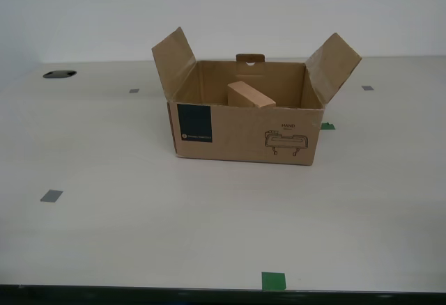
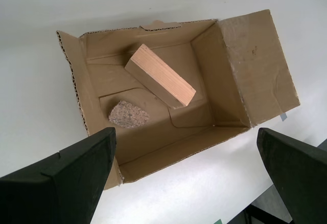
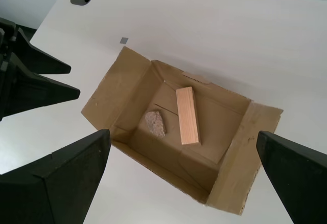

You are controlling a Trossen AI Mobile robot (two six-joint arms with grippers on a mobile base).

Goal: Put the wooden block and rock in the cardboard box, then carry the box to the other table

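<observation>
In the exterior view you saw the cardboard box (image 1: 244,134) standing near the middle of the bench (image 1: 139,235), flaps up, with the wooden block (image 1: 249,95) leaning inside it; the rock was hidden behind the front wall, and only a dark tip of an arm showed at the far edge. In the second wrist view you looked down into the box: the block (image 2: 161,75) lay tilted against the floor, the rock (image 2: 129,115) just beside its end, and my second tool (image 2: 186,175) hung above, fingers wide apart and empty. In the first wrist view my first tool (image 3: 184,178) was likewise spread and empty over the box (image 3: 127,83). Loading looked finished. You should judge the carton light but bendy, its contents free to slide, so grip the two short walls low, not the floppy flaps, and keep it level.
</observation>
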